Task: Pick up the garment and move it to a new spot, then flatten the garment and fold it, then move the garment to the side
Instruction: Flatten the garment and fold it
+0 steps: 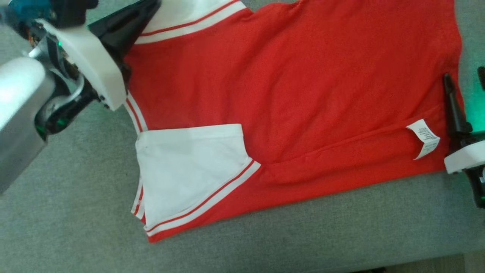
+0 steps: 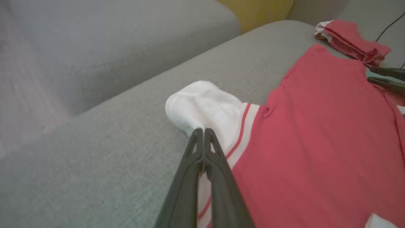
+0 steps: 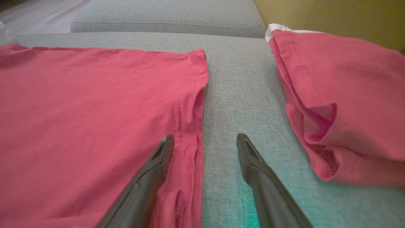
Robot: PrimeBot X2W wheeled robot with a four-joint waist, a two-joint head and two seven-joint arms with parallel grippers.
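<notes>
Head view: the grey sofa seat (image 1: 75,227) carries the red garment (image 1: 288,94), spread flat across it with sleeves toward our left and hem toward our right. We judge the flattening done and the folding in hand, since the near white sleeve (image 1: 189,170) lies turned in over the red body.

A second red garment (image 3: 341,104), folded, sits apart beyond the hem, probably parked out of the way.

Our left gripper (image 2: 202,133) has its fingers pressed together at the far white sleeve (image 2: 202,104). They seem to pinch its cloth, a hold suited to drawing that sleeve inward.

Our right gripper (image 3: 205,139) has its fingers apart, one over the hem edge and the other on bare cushion, with nothing held. We read it as set to close on that edge.

The care label (image 1: 424,138) shows near the hem.
</notes>
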